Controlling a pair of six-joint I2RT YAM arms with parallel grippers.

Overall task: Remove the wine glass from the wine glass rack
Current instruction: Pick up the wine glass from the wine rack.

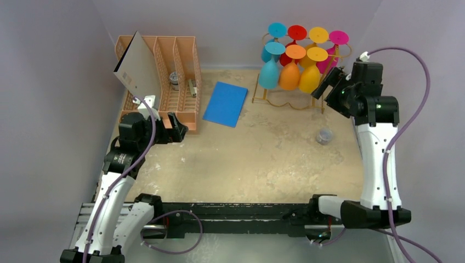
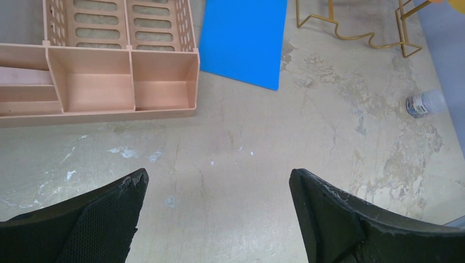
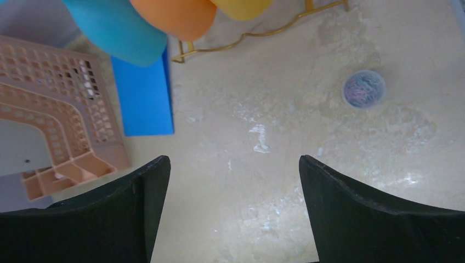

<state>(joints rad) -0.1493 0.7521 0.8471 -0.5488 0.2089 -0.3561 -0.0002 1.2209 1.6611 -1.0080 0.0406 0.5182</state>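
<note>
The gold wire wine glass rack [image 1: 256,89] stands at the back right of the table. Several coloured wine glasses hang upside down on it, with a blue one [image 1: 268,74], an orange one [image 1: 289,75] and a yellow one [image 1: 310,78] in the front row. My right gripper [image 1: 328,83] is open and empty, raised just right of the yellow glass and not touching it. In the right wrist view the right gripper [image 3: 233,160] faces bare table, with the blue [image 3: 118,27], orange [image 3: 175,16] and yellow [image 3: 241,6] bowls at the top. My left gripper [image 1: 176,130] [image 2: 217,174] is open and empty near the organizer.
A peach slotted organizer [image 1: 183,82] stands at the back left with a grey board [image 1: 137,68] leaning in it. A blue flat sheet [image 1: 226,103] lies between organizer and rack. A small round lidded container [image 1: 324,136] sits below the rack's right end. Walls close in on both sides.
</note>
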